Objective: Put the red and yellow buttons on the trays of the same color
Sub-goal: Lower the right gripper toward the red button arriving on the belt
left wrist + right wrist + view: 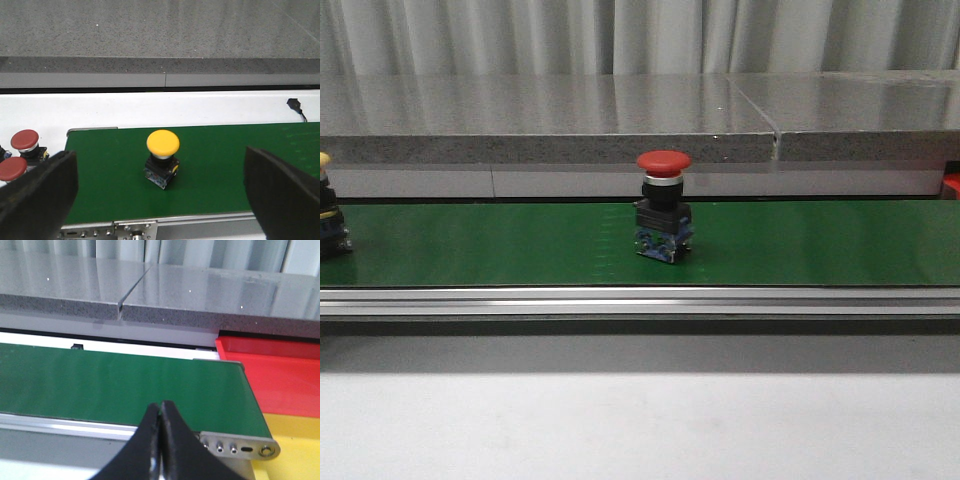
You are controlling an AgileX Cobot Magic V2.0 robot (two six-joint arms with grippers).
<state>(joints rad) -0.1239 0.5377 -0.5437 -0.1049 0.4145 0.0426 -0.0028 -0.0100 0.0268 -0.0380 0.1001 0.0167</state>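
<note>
While my left hand [160,195] hangs spread wide before the yellow button [162,156] on the belt [225,165], my right hand [161,440] is pinched together, empty.

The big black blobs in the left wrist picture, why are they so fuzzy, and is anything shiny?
In the left wrist view the left pincer fingers sit too close to the camera, so they blur, while the yellow button stays sharp. In the right wrist view the shut right pincer is soft-edged too. In the front view the grey counter shows pale glare.

Red button [663,162], yellow button [163,142], green belt [800,240], red tray [280,370], yellow tray [295,450]
</note>
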